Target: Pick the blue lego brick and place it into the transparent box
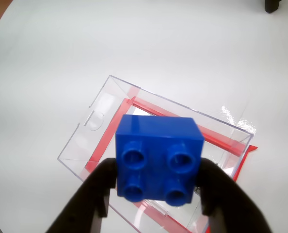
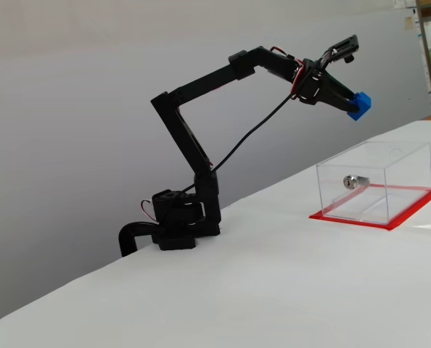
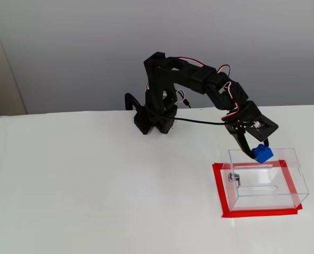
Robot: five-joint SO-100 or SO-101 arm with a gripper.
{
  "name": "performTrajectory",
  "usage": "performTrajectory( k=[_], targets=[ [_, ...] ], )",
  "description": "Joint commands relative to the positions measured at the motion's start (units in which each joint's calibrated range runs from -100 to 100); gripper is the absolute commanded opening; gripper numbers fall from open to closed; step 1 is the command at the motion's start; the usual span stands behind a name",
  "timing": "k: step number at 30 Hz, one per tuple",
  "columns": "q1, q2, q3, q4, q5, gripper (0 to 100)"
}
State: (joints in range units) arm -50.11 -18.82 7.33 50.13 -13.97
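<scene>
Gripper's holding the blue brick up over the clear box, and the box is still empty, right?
Right. The gripper does hold the blue brick in the air by the clear box, and the box is empty: the small silver metal cylinder is a lock fixed to its wall, as both fixed views show.

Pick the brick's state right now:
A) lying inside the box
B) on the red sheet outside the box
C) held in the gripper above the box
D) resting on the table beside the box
C: the gripper clamps the blue lego brick in the air, well above the transparent box.
</scene>
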Motion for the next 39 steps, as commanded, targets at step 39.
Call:
performTrajectory(
  k=[39],
  targets=[
    [-4.3,11.2,-12.4,-1.3,1.9,35]
  ],
)
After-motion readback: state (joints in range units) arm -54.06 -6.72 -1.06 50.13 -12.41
